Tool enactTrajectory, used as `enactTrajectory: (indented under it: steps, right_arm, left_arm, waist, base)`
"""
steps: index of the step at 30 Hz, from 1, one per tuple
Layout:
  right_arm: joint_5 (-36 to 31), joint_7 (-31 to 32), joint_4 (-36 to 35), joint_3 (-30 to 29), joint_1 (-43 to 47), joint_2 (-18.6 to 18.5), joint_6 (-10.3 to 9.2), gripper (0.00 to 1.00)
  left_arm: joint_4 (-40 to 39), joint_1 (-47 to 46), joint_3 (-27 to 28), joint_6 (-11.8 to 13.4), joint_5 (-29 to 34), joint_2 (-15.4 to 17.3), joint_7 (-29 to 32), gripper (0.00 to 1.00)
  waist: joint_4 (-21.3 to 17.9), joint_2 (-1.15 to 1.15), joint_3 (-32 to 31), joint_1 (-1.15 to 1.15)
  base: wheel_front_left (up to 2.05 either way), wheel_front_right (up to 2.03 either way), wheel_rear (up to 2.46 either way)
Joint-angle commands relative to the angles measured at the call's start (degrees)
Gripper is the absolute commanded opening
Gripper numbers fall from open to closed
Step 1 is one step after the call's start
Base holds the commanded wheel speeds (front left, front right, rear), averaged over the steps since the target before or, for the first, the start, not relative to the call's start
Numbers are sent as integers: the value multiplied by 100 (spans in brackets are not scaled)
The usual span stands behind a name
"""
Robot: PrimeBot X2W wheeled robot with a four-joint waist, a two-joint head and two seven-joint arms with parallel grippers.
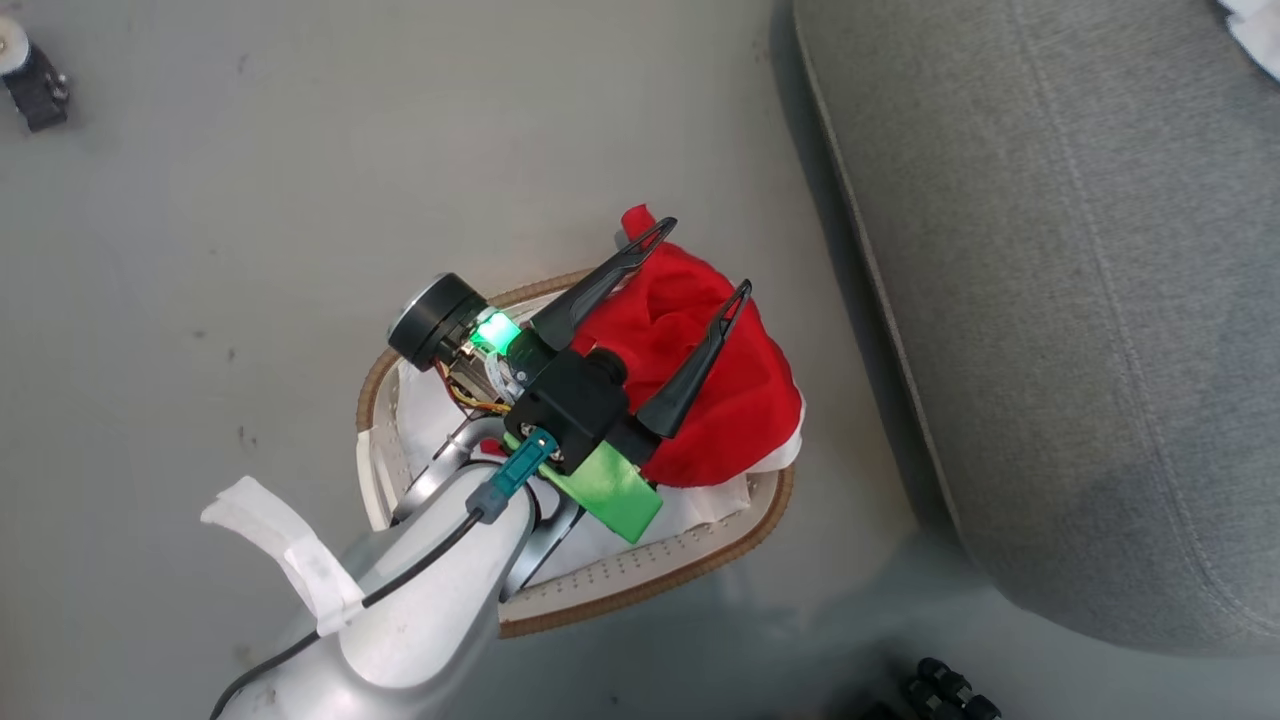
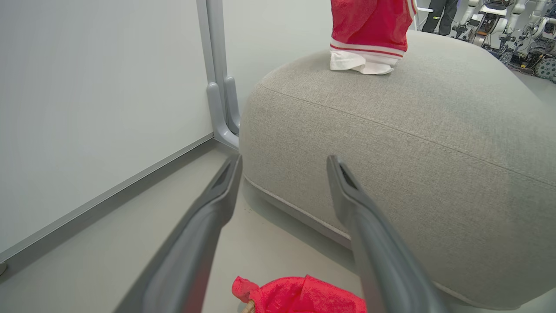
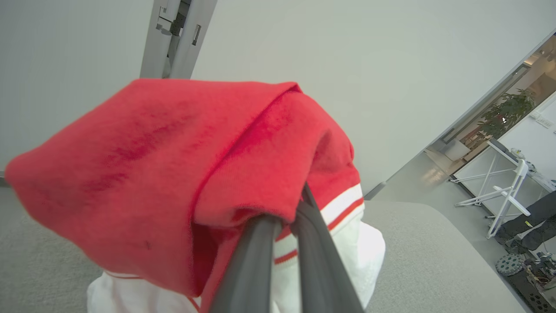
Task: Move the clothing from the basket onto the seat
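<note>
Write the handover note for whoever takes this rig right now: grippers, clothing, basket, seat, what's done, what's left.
Left gripper: open, empty, poised above the basket.
Right gripper: shut on a red garment, held over the seat, its white hem touching the seat top.
Basket: beside the seat, with red clothing in it.
Done: one garment is out of the basket and at the seat.
Left: release it onto the seat, then move the basket's clothing.

The floor (image 1: 300, 150) is smooth and grey. A plain white wall (image 2: 87, 87) has a grey post (image 2: 216, 52) at the upper middle. At the far right stand a green plant (image 3: 506, 114) and a white table (image 3: 478, 171).
</note>
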Motion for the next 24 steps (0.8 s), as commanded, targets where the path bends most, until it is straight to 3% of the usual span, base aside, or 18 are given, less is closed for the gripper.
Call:
enactTrajectory:
  steps: [1, 13, 15, 16, 24]
  right_arm:
    - [-37, -18, 105, -22, -65, 34, -8, 0]
    - [-236, -136, 731, 235, 468, 475, -8, 0]
    - [-242, -148, 645, 269, 536, 495, -8, 28]
    - [-249, -151, 600, 291, 594, 504, -8, 100]
    - [-187, -161, 87, 448, 1147, 599, -8, 100]
  left_arm:
    - [-45, -163, 12, -2, 58, -7, -3, 100]
    - [19, -202, 116, 11, 100, -37, -3, 100]
    - [19, -161, 128, 10, 83, -46, -3, 100]
    - [18, -138, 138, 9, 75, -51, -3, 100]
    - [67, 81, 300, 4, -38, -130, -3, 100]
  waist:
    - [435, 61, 517, -1]
    - [339, 61, 524, -1]
    - [311, 61, 458, -1]
    - [293, 61, 416, -1]
    - [226, 61, -88, -1]
  base:
    - [0, 0, 0]
    - [0, 0, 0]
    - [0, 0, 0]
    - [0, 0, 0]
    - [0, 0, 0]
